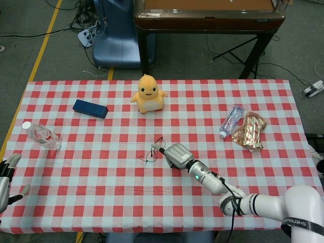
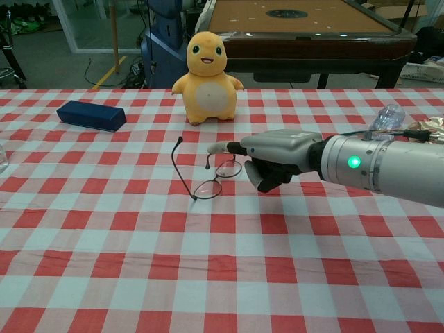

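While the right hand hangs low over the checked table, its pointing finger sticks out towards the glasses, with the rest of the fingers curled under the palm & nothing in them. The fingertip looks to be at or just beside the near temple arm, but I can't tell if it's really touching. The glasses sit near the middle of the cloth, in front of the yellow plush toy, lenses down near the cloth, one temple arm sticking up & back at a tilt.

Handling, as a judgement: v. light, thin wire frame, so they'll skid or tip at a slight nudge. The lenses are fragile & smooth; the wire bends easily, esp. at the hinges. Best hold is prob. a pinch on the raised temple arm or at the bridge between the lenses, not on the glass. Squeeze gently, lift straight, no twisting.

The left hand is well apart at the table's left edge, fingers spread, holding nothing. Other stuff, all well apart: blue box, water bottle on the left, a 2nd bottle just beside a shiny snack bag on the right
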